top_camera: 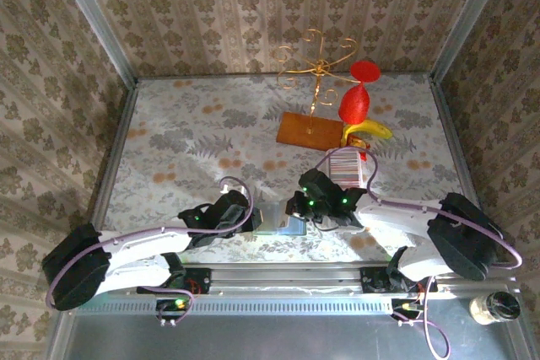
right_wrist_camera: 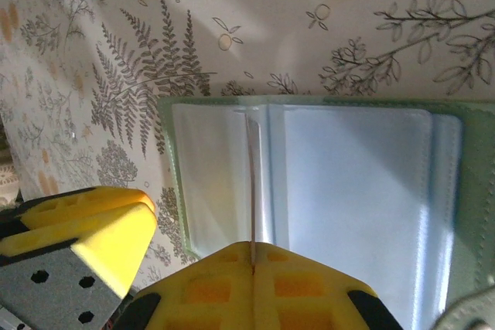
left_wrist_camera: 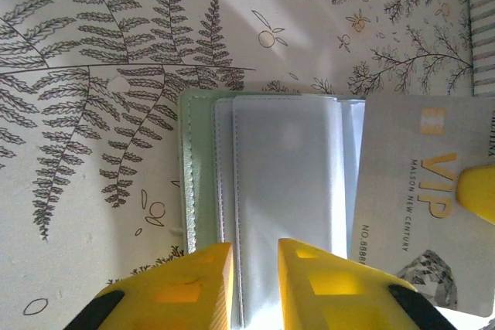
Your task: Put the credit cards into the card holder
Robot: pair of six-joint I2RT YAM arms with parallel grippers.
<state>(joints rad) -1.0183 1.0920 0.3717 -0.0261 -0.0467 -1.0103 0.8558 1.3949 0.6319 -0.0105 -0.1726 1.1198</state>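
The card holder [top_camera: 283,223] lies open on the counter [top_camera: 186,141], near its front edge and between the two arms. It is a soft rectangle with a grey-green border, and in the left wrist view it carries a stack of smooth, glossy bluish-grey pockets [left_wrist_camera: 286,183] with rounded corners. A credit card [left_wrist_camera: 410,183] overlaps the right side of the stack. It is thin, stiff, pale plastic printed with gold "VIP" lettering and a row of numbers. Its long edge meets the pockets, but whether it has entered a slot cannot be told. In the right wrist view the same card shows edge-on as a fine line [right_wrist_camera: 252,175] running across the pockets. The right jaws are clenched on this card, with their blocky yellow fingertips [right_wrist_camera: 209,291] pressed together on either side of it. The left jaws stand only slightly apart, and their yellow fingertips [left_wrist_camera: 193,287] sit at the near edge of the card holder with a pocket showing in the narrow gap. Whether they pinch a leaf or merely rest on it cannot be told. The counter has a matte cover printed with ferns and small fruit. Farther back stand a white ribbed tray [top_camera: 346,164] and a brown wooden board [top_camera: 306,130].
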